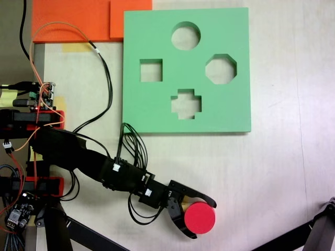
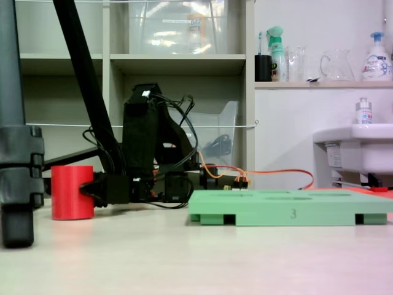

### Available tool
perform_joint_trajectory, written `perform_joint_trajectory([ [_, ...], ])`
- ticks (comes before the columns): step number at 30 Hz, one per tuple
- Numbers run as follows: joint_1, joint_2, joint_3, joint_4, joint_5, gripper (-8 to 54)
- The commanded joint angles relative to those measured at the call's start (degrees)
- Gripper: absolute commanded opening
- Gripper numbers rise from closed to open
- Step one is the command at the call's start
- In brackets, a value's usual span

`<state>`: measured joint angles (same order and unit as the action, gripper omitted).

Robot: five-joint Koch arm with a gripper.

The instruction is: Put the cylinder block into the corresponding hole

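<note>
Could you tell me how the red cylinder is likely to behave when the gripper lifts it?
The cylinder block looks like foam, so probably light and slightly squashy between the gripper jaws. Standing on its flat end, it seems stable; tipped sideways, it would likely roll.

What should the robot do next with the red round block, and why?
Probably lift the short red foam cylinder, which the tool has already closed on. In the overhead fixed view the black jaws sit either side of the cylinder, closed on it, and in the side fixed view it stands on the table. The circular cut-out in the square green foam board lies well away, so the lift comes first.
</note>
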<state>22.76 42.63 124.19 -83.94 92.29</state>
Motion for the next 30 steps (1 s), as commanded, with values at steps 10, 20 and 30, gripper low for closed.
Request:
perform_joint_trajectory([
  [10, -3.87, 8.88, 3.25, 1.14, 4.31, 21.5],
  [20, -15.47, 28.04, 5.89, 15.82, 4.04, 21.5],
  [30, -37.0, 30.06, -2.64, 25.14, 3.52, 21.9],
])
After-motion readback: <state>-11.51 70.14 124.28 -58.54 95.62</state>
